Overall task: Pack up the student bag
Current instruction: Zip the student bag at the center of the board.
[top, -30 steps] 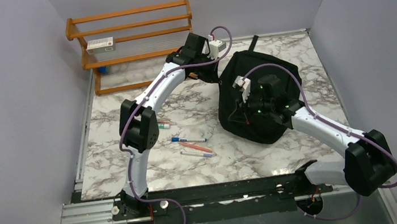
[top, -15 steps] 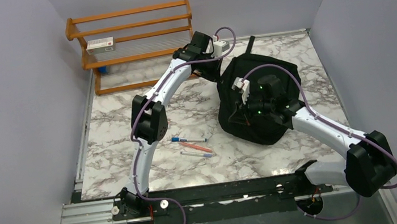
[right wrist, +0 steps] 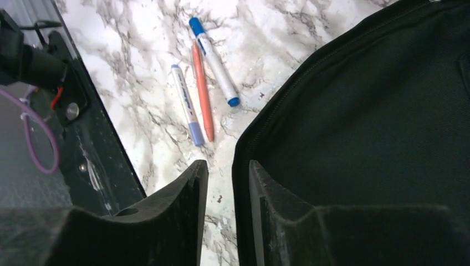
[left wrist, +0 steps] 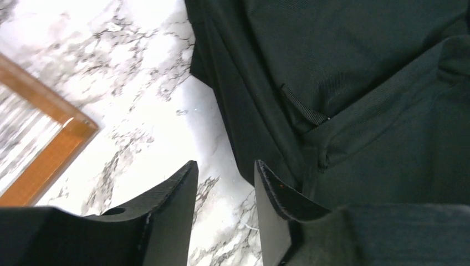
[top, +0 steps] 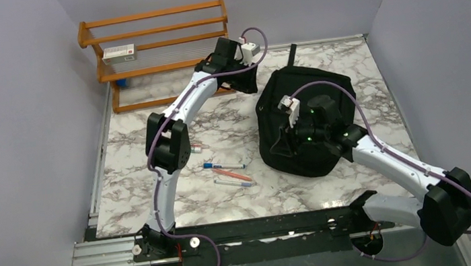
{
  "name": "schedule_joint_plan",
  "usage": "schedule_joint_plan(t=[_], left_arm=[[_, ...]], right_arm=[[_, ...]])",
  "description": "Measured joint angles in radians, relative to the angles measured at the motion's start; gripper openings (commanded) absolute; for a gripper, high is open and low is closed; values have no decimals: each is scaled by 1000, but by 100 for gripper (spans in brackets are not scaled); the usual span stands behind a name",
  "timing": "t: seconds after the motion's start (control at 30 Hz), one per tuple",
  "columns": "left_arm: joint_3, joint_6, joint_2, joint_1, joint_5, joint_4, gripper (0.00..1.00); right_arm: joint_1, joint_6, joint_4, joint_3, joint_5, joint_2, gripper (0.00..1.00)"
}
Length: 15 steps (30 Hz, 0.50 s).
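**Both grippers standing parted at the bag's edges**

The left gripper [left wrist: 225, 166] is hovering with its two fingers spread and nothing between them; only marble is showing through the gap. Just right of its right finger, the student bag [left wrist: 360, 83] is lying with its black fabric folded and a short webbing tab showing. A corner of the wooden rack [left wrist: 50, 160] is sitting to the left.

The right gripper [right wrist: 226, 165] is also standing parted, pinching nothing, and the bag's zippered rim is running into the gap between its fingers. Whether either finger is touching the rim I cannot tell.

Left of that rim, three pens are lying close together on the marble table [top: 131, 186]: a blue-capped white marker [right wrist: 213, 61], an orange pen [right wrist: 202, 91] and a white pen with a pale blue cap [right wrist: 185, 105]. Their print is showing too small to read.

From above, the bag is resting on the right half of the table, towards the far side, with the right arm reaching over it. The rack is standing at the far left, carrying a white box with a red strip [top: 118, 52]; its label cannot be read.
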Motion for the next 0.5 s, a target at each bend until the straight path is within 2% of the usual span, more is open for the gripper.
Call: schedule_joint_plan(t=[0.1, 0.2, 0.37, 0.5], left_arm=[[-111, -29, -91, 18, -2, 50, 49], [-229, -53, -209, 31, -13, 112, 50], [-340, -80, -348, 32, -28, 202, 50], [-414, -112, -390, 31, -27, 271, 50]], right_arm=[[5, 59, -4, 0, 31, -42, 44], [5, 144, -19, 0, 126, -105, 47], [6, 341, -44, 0, 403, -218, 49], [6, 465, -102, 24, 628, -241, 51]])
